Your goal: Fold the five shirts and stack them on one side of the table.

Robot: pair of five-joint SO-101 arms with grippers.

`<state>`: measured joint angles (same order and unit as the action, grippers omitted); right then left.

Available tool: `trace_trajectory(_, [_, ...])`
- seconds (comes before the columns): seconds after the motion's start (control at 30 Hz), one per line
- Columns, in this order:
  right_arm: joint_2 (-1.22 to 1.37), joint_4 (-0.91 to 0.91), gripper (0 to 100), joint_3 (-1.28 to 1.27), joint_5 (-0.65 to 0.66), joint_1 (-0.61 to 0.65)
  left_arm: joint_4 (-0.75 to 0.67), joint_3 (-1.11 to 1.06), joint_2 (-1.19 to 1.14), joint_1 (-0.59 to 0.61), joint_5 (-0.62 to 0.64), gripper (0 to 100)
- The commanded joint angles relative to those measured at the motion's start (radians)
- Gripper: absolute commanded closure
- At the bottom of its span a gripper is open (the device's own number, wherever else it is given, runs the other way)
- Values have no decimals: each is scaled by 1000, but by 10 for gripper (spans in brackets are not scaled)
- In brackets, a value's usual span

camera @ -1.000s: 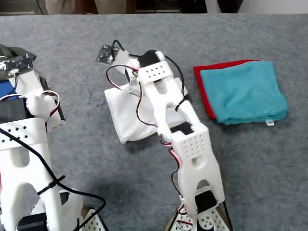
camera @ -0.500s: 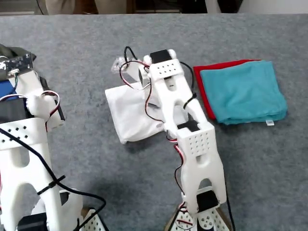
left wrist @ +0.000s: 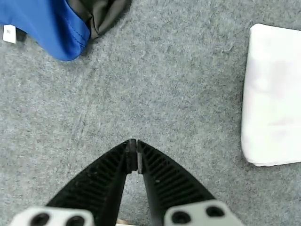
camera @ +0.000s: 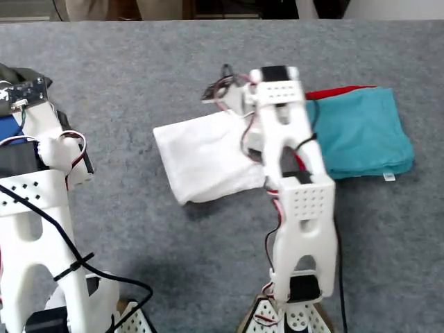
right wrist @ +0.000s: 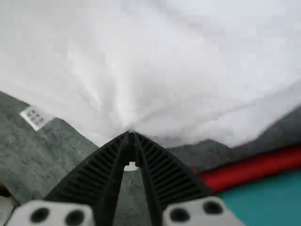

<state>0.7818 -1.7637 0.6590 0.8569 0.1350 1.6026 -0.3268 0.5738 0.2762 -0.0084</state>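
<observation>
Swung rightward since 1 second ago, the right gripper (right wrist: pixel 130 137) smooths the white shirt (camera: pixel 205 158) out to its edge with its shut fingers. The shirt is folded and puckers at the fingertips. It lies mid-table, just beside the teal shirt (camera: pixel 361 132), which rests on the red shirt (camera: pixel 333 92). The left gripper (left wrist: pixel 132 155), fingers pressed together, hovers over the grey felt table (camera: pixel 139 62) near a blue shirt (left wrist: pixel 42 23).

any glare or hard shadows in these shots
High view: even light, only a soft shadow under the edge of the white shirt nearest the arms' bases. Left wrist view: flat light, no glare on the table. Right wrist view: the white shirt is nearly washed out, folds faint, right pincer dark against it.
</observation>
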Motion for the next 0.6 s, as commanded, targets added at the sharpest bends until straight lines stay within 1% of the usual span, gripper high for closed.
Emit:
trace_trajectory(0.0, [-113, -23, 997, 22, 11, -91, -2, 6, 18, 6, -6, 981])
trace_trajectory(0.17, [-257, -23, 997, -62, 17, -125, -3, 6, 13, -2, -6, 981])
trace_trajectory(0.37, [-421, 8, 997, -220, 18, -71, -38, 6, 13, -9, -6, 980])
trace_trajectory(0.53, [-444, 83, 997, -435, 8, 12, -37, 12, 13, -120, -6, 981])
trace_trajectory(0.57, [-446, 104, 997, -475, -12, 19, -37, 14, 13, -143, -6, 981])
